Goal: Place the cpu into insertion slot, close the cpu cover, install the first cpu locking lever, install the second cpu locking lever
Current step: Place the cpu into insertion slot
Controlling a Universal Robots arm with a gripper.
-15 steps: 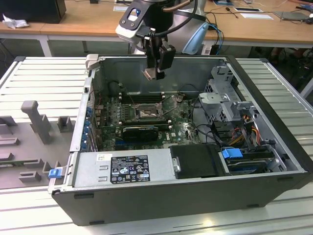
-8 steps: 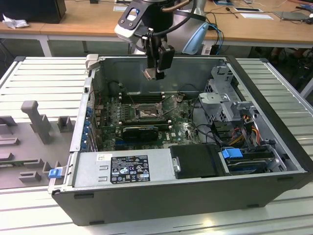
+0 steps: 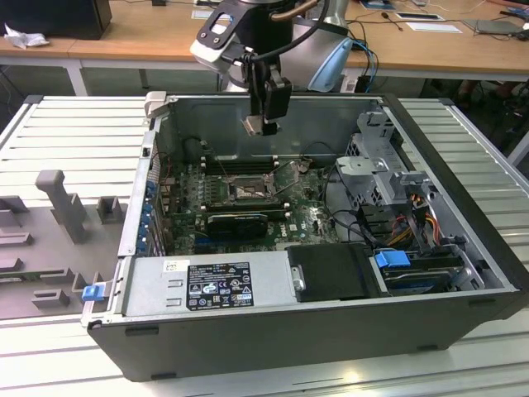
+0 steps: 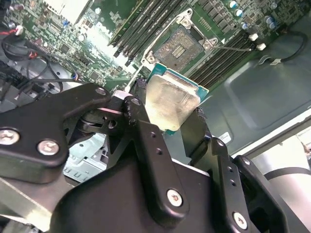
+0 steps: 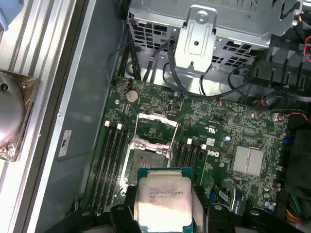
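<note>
My gripper hangs above the open computer case, shut on the cpu by two opposite edges. The cpu is a flat square chip with a pale silvery face on a green rim, and it is also seen between the black fingers in the second wrist view. Below it on the motherboard lies the insertion slot, with a brownish centre and nothing in it. The cpu cover, a silver frame, is flipped open beside the slot. A thin locking lever sticks out next to the slot.
Long black memory slots flank the socket on both sides. A black card lies just in front of it. A metal drive cage with cables fills the exterior view's right. The case walls surround the board.
</note>
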